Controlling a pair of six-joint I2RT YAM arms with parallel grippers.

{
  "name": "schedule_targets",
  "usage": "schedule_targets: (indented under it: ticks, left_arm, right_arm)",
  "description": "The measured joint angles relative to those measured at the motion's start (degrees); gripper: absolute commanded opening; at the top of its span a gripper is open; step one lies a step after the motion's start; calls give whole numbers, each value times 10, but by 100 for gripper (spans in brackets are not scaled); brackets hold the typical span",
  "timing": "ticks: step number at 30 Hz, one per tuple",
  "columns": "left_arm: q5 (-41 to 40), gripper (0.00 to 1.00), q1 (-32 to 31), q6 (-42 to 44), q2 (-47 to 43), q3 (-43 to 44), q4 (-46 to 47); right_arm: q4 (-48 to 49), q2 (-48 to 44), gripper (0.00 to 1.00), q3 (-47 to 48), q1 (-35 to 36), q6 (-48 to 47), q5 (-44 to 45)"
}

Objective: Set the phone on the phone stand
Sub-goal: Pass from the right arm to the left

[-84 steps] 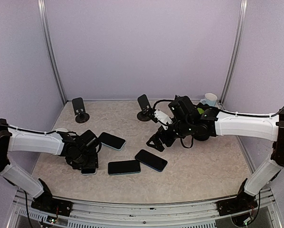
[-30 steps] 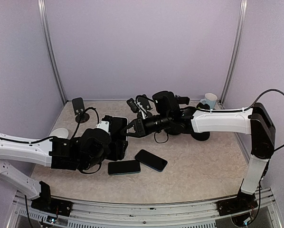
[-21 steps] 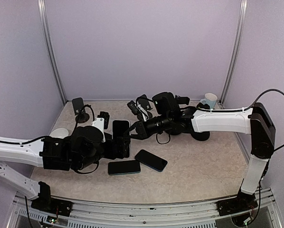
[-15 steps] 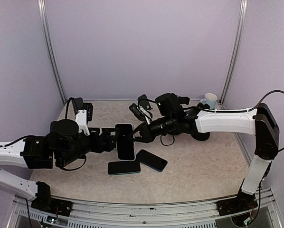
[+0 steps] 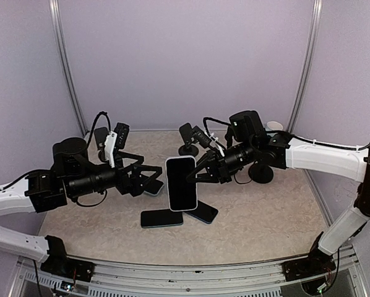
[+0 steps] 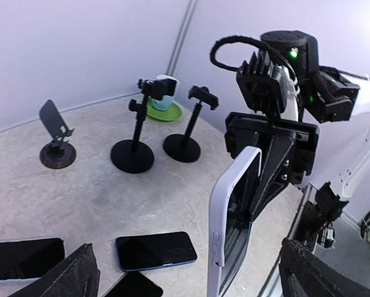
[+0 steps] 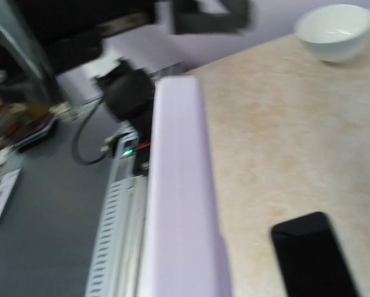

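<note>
A phone in a lavender case hangs upright above the middle of the table, with my right gripper shut on its right edge. In the left wrist view the phone shows edge-on, the right gripper clamped behind it. The phone's lavender edge stands up the middle of the right wrist view. My left gripper stands open just left of the phone, apart from it, fingers spread wide. A small black phone stand stands at the back centre; another stand is partly hidden behind my left arm.
Black phones lie flat below the held one; another lies under my left gripper. Two tall clamp stands and a cup on a green saucer stand at the back right. A white bowl sits at the left.
The phone passed from my left gripper to my right. The left gripper opened and drew back left; the right arm raised the phone upright and carried it slightly right.
</note>
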Motion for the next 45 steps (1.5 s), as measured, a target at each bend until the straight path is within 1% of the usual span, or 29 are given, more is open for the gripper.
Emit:
schedule_targets:
  ticks: [3,6,8,13,18,22,29,30,32,33,34,36,38,39,40,42,43,45]
  left_arm:
    - [58,93,6,20,27,18,3]
    - [112,82,21,31,54,38,10]
    - [142,77,31,34,67,47,17]
    - [206,65,44,36,99,67,30]
    - [263,49,45,36,125,75,35]
    - [288,37,46,34,130,75,35]
    - [315,2,48,30,143,78,37]
    - [316,0,50,30,144,79,37]
    - [316,0,52,28,145,79,37]
    - [316,0,52,27,145,79,36]
    - [316,0,52,26,145,79,37]
    - [316,0,52,25,145,79,37]
    - [313,0,52,25,145,79,37]
    - [311,0,52,25,145,78,37]
    - [308,0,52,25,144,77,37]
    - [303,0,54,26,141,76,37]
    - [301,0,56,26,139,76,37]
    - [301,0,61,27,128,75,37]
  right_arm:
    - [-5,-7,0,-11,0,-17,-32]
    - [-12,-8,0,-18,0,-28,-52]
    - [-13,-8,0,-19,1,-34,-63]
    - [-14,-8,0,-20,6,-42,-72]
    - [-14,-8,0,-19,7,-48,-74]
    - [-13,-8,0,-19,9,-50,-74]
    - [-14,-7,0,-19,9,-51,-77]
    - [-14,-7,0,-19,9,-51,-77]
    - [-13,-7,0,-19,9,-50,-77]
    - [-13,-7,3,-19,9,-50,-76]
    - [-13,-7,12,-19,9,-50,-76]
    - [-13,-7,38,-19,9,-51,-76]
    - [-10,-7,53,-19,9,-47,-78]
    - [-7,-7,63,-19,9,-47,-79]
    - [-3,-7,70,-19,9,-46,-80]
    - [6,-7,80,-21,10,-50,-83]
    - [10,-7,83,-22,10,-48,-83]
    - [22,-7,85,-28,10,-45,-83]
